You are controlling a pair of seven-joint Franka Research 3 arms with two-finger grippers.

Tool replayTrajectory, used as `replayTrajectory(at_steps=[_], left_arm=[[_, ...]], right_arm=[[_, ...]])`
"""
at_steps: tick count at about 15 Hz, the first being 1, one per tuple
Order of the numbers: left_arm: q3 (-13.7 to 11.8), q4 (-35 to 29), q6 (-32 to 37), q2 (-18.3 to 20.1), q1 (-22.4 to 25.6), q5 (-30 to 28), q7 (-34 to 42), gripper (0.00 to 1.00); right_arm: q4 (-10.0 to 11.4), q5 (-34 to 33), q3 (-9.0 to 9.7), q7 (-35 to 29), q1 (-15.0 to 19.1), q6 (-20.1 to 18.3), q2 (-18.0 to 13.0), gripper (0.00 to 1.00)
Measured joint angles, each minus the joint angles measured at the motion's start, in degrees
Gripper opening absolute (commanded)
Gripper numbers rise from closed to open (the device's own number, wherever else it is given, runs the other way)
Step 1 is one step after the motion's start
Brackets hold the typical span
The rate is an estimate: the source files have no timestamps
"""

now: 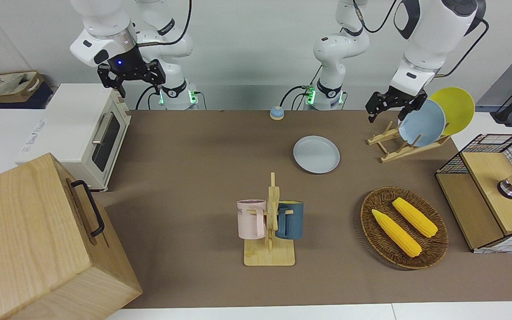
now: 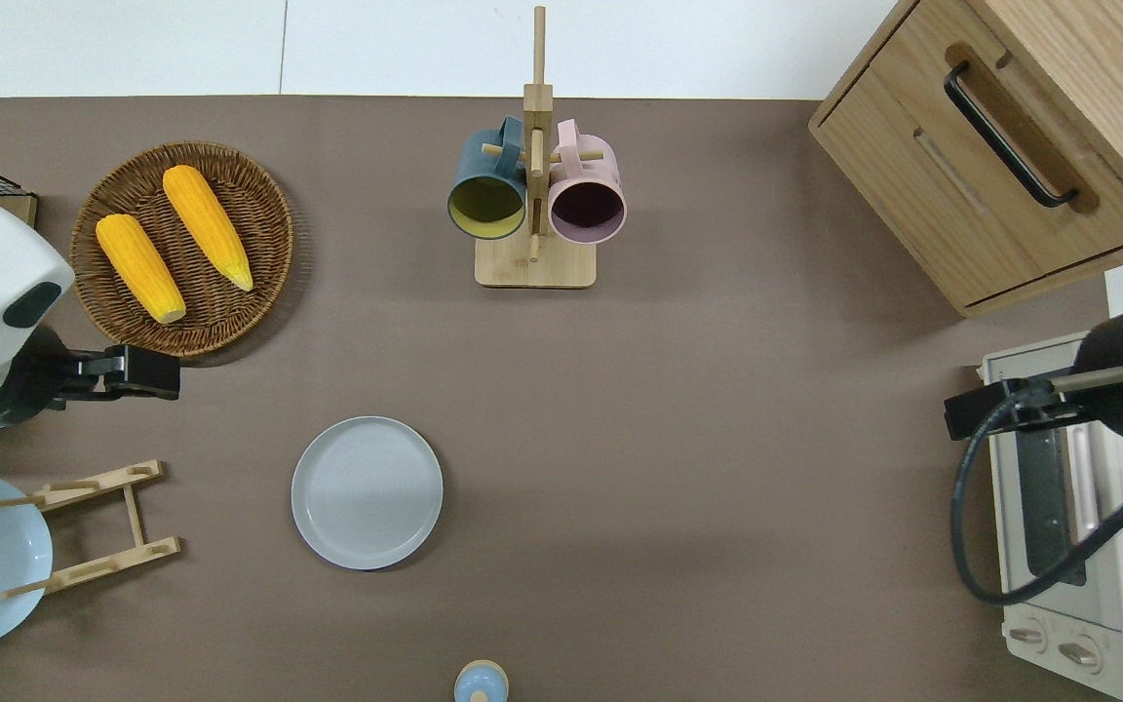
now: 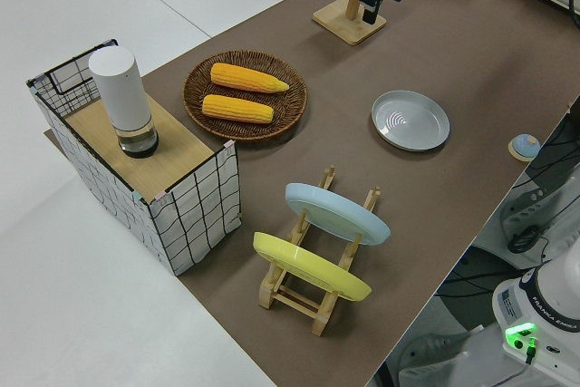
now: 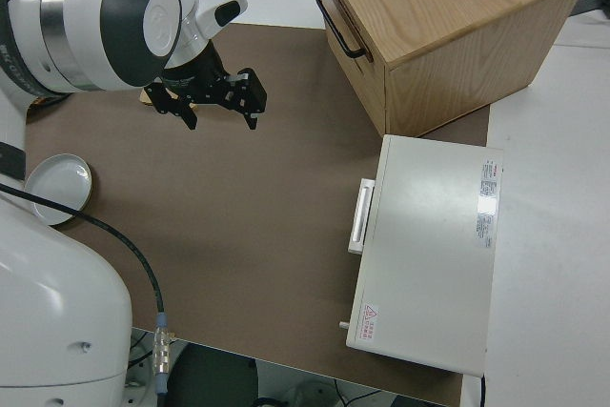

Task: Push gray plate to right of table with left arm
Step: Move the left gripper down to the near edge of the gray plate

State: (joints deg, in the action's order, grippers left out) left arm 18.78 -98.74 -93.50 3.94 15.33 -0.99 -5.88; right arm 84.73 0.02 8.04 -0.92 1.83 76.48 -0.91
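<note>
The plate rack [image 2: 56, 498] stands nearest the robots at the left arm's end of the table [image 2: 717, 439]; the front and left side views show both its plates, blue [image 3: 337, 213] and yellow [image 3: 311, 266]. The gray plate [image 2: 367, 492] lies flat beside the rack, toward the table's middle, touched by nothing. The left gripper [image 2: 147, 372] hangs in the air over bare table between rack and corn basket [image 2: 181, 249], apart from the gray plate; its fingers seem open, though faintly seen. The right arm is parked, its gripper [image 1: 130, 78] open.
</note>
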Motion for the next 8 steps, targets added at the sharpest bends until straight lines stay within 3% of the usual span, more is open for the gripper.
replayTrajectory(at_steps=[3,8], left_arm=[[0.02,-8.27,-5.79,3.74,0.0,-0.72,0.0,1.0],[0.08,-27.52,-18.14,13.18,-0.04,-3.61,0.31,1.0]], right_arm=[[0.0,0.0,0.0,0.0,0.0,0.0,0.0,0.983],[0.0,0.0,0.0,0.0,0.0,0.0,0.0,0.983]])
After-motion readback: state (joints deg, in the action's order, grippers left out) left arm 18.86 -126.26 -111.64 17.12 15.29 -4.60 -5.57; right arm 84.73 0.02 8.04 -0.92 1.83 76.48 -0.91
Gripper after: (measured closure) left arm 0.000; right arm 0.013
